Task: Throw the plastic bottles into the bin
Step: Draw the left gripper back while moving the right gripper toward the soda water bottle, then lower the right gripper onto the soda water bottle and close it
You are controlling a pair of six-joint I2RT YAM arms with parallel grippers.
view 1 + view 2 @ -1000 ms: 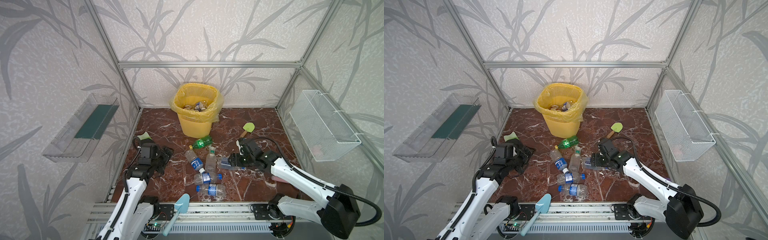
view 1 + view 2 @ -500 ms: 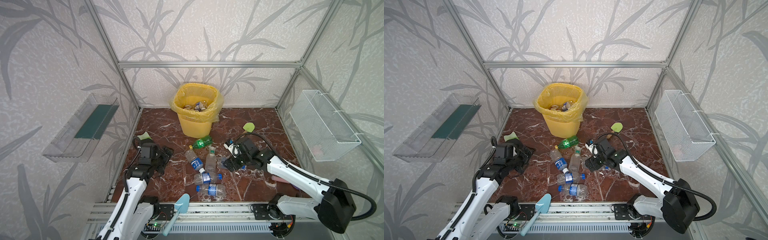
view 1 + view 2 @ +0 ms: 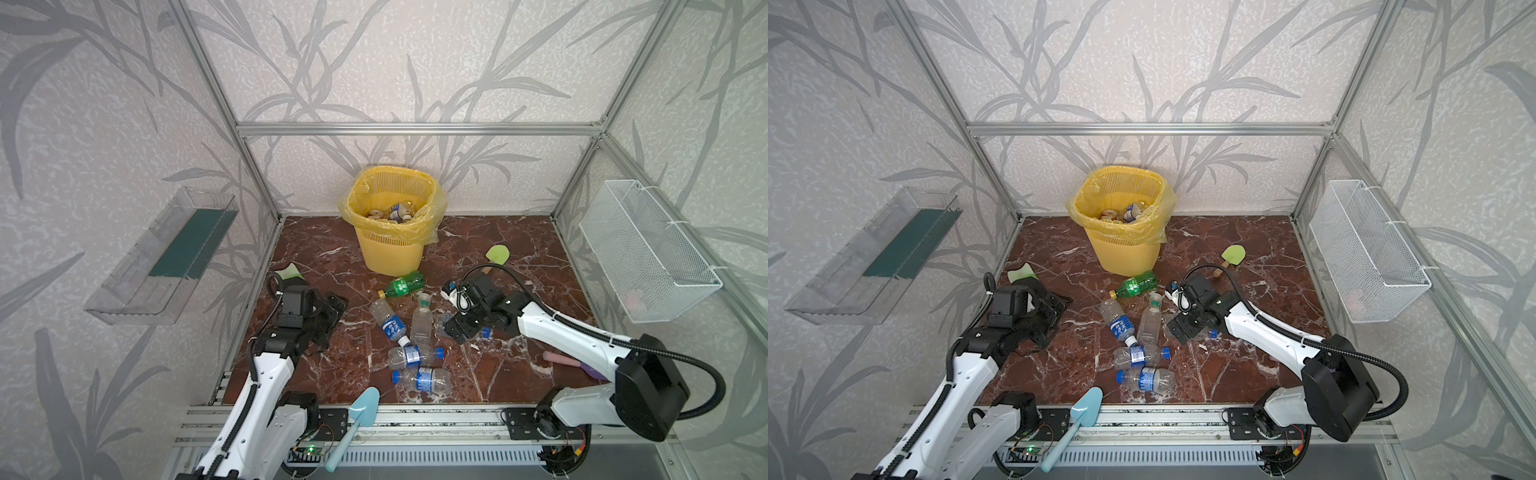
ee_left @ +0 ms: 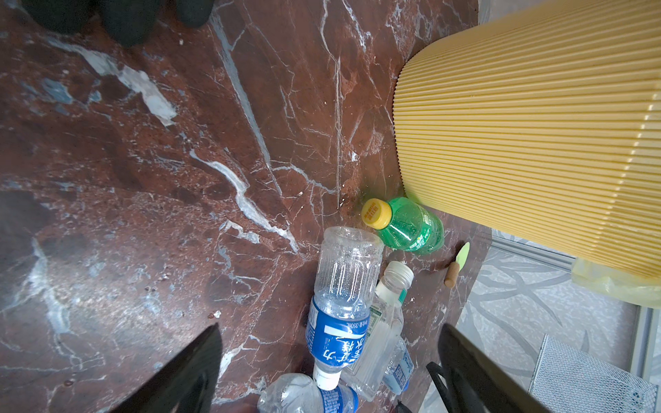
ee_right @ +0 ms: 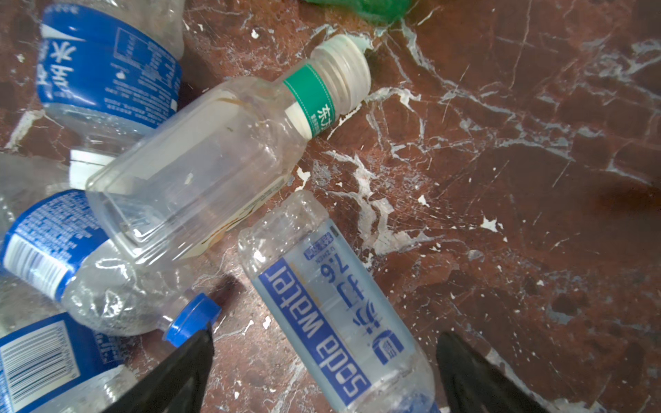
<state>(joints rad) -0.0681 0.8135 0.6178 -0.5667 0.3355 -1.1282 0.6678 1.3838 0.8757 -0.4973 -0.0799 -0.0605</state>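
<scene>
The yellow lattice bin (image 3: pixel 390 253) (image 3: pixel 1125 253) (image 4: pixel 518 143) stands at the back with several plastic bottles inside. More bottles lie on the marble floor: a green one (image 3: pixel 403 284) (image 4: pixel 407 225), a blue-labelled one (image 3: pixel 388 322) (image 4: pixel 343 286), a clear one with a green neck band (image 3: pixel 420 320) (image 5: pixel 214 164), and two nearer the front (image 3: pixel 411 356) (image 3: pixel 424 379). My right gripper (image 3: pixel 457 328) (image 3: pixel 1183 326) (image 5: pixel 325 338) is open, its jaws on either side of a lying soda-water bottle (image 5: pixel 332 296). My left gripper (image 3: pixel 328 316) (image 3: pixel 1054 311) (image 4: pixel 329 330) is open and empty, left of the pile.
A green paddle (image 3: pixel 498 254) lies right of the bin and a light-blue shovel (image 3: pixel 361 407) at the front edge. A white wire basket (image 3: pixel 648 253) hangs on the right wall, a clear tray (image 3: pixel 166 257) on the left. A pink stick (image 3: pixel 559 358) lies beneath the right arm.
My right gripper has opened wide and its wrist has turned and shifted a little toward the bottle pile. The left arm has not moved.
</scene>
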